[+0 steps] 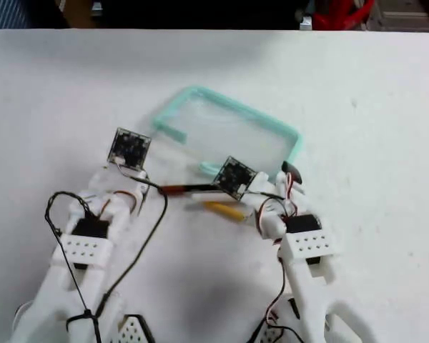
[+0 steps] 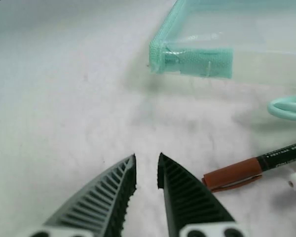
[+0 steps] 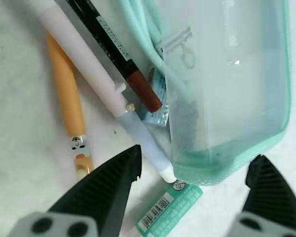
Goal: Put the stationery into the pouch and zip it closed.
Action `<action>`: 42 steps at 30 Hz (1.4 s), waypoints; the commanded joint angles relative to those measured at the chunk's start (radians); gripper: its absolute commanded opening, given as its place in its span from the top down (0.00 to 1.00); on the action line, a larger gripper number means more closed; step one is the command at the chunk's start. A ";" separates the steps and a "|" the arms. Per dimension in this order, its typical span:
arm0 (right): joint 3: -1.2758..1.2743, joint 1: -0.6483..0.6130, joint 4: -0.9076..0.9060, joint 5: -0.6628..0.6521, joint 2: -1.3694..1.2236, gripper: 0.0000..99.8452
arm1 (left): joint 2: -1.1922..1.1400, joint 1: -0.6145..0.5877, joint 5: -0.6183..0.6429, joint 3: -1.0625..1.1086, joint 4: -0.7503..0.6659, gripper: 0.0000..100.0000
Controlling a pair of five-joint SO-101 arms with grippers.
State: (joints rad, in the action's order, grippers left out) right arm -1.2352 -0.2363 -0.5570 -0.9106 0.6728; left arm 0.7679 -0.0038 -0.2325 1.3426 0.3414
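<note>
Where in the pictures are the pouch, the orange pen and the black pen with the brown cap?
pouch (image 3: pixel 227 89), right wrist view, on its clear side.
orange pen (image 3: pixel 66 94), right wrist view, on its barrel.
brown-capped pen (image 2: pixel 232 174), left wrist view, on its cap.

One pouch (image 1: pixel 236 107); three pens: orange pen (image 3: pixel 64 84), white pen (image 3: pixel 89 66), black pen (image 3: pixel 106 42).

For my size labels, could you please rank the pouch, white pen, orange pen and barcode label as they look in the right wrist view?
Largest to smallest:
pouch
white pen, partly out of frame
orange pen
barcode label
</note>
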 commanded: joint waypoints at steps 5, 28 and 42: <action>0.051 0.016 0.033 -0.003 -0.101 0.67 | 0.007 -0.007 -0.008 -0.028 -0.018 0.91; 0.135 0.027 0.156 0.002 -0.199 0.98 | 0.007 -0.002 -0.006 -0.028 -0.020 0.91; 0.529 0.033 -0.329 0.106 -0.001 0.98 | 0.007 -0.005 -0.005 -0.026 -0.017 0.91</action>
State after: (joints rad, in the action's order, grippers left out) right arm -0.8378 -0.2087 -0.8147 -0.8447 0.6314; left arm 0.7679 -0.0038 -0.2325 1.3426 0.3414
